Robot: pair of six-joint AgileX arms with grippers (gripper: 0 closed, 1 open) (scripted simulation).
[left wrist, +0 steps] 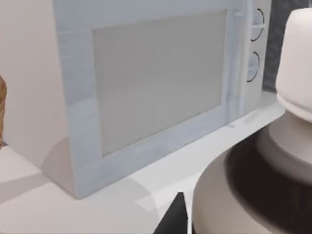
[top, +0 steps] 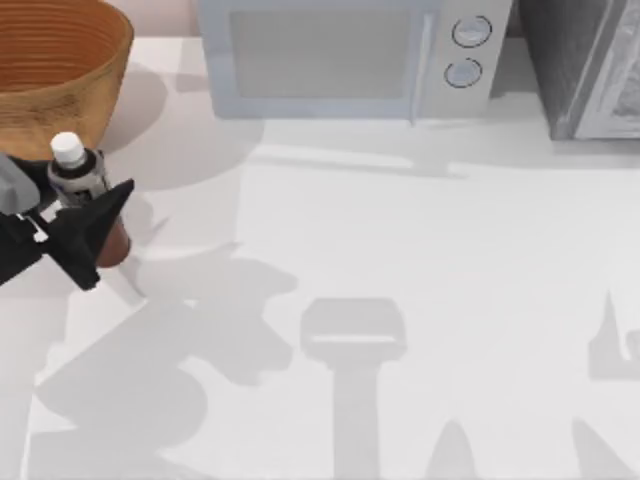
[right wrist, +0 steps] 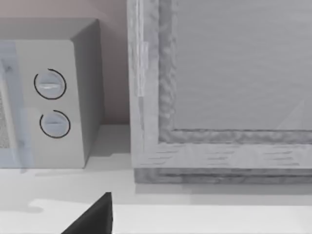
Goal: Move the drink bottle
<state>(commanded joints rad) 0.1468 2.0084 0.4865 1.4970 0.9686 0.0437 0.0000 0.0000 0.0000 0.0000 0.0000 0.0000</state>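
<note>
Drink bottle [top: 82, 185], small, reddish-brown plastic with a white screw cap and a grey-and-dark-blue label, looks light and stiff to me, its smooth round wall likely a bit slippery, so I judge the body below the label the best hold. My left fingers [top: 92, 232] are clenched around it there, black pads on either side, at the left edge of the white tabletop [top: 420, 260]. It stands upright, just beside the woven brown basket [top: 55, 70]. Farther off sits the pale grey microwave [top: 340, 55]. My right arm is parked at the right; I cannot tell its fingers' state.
</note>
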